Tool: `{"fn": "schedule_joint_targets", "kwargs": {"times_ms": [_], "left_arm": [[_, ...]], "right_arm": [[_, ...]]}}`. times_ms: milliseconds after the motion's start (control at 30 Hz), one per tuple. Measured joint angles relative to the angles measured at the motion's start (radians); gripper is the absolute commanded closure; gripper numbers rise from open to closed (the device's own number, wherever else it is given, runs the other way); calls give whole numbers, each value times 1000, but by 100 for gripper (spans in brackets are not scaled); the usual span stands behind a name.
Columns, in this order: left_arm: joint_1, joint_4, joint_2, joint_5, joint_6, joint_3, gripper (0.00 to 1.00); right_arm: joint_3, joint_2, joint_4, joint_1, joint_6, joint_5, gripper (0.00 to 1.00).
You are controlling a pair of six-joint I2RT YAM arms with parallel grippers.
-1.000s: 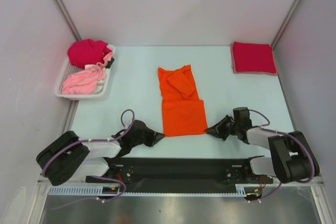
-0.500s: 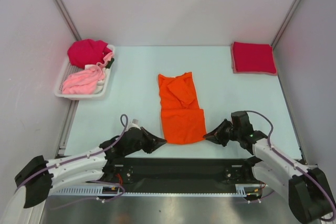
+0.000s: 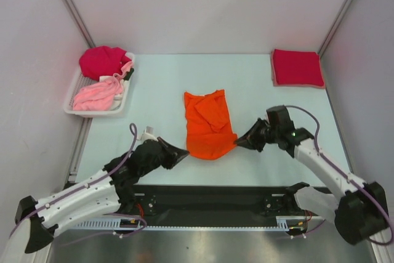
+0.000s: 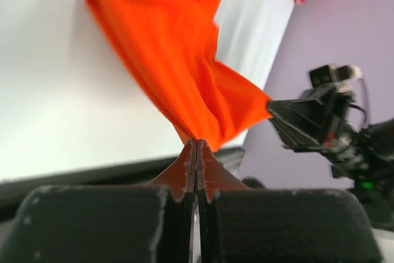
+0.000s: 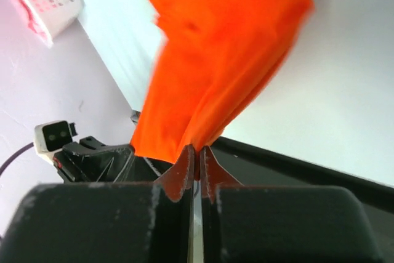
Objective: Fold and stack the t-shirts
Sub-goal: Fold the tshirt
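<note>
Evidently, you had left gripper [image 3: 180, 154] and right gripper [image 3: 241, 141] clamped on near corners of the orange t-shirt [image 3: 209, 124], its hem raised for folding toward the collar.

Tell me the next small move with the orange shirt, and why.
The left gripper and right gripper are each shut on a near corner of the orange shirt, its near hem lifted off the table. Probably carry both corners toward the far end to finish the fold.
</note>
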Motion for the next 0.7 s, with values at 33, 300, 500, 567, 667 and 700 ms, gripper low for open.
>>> {"fn": "schedule_joint_targets", "kwargs": {"times_ms": [33,300,500,567,667,700], "left_arm": [[48,2,41,6,39,35,100],[436,73,457,152,340,368,100],[581,127,758,276,483,564,100],[612,136,834,310,510,613,100],[647,138,930,363,539,685,100],[657,140,962,378,548,712,100]], "right_arm": [[61,57,0,-15,-19,-5,100],[561,559,26,-138,-171,-121,100],[898,879,-11,-180,-256,-201,100],[975,957,-23,-192,-272,-223,100],[1060,1060,-45,-212,-288,-261,100],[1078,1082,-51,-217,-290,-267,100]]}}
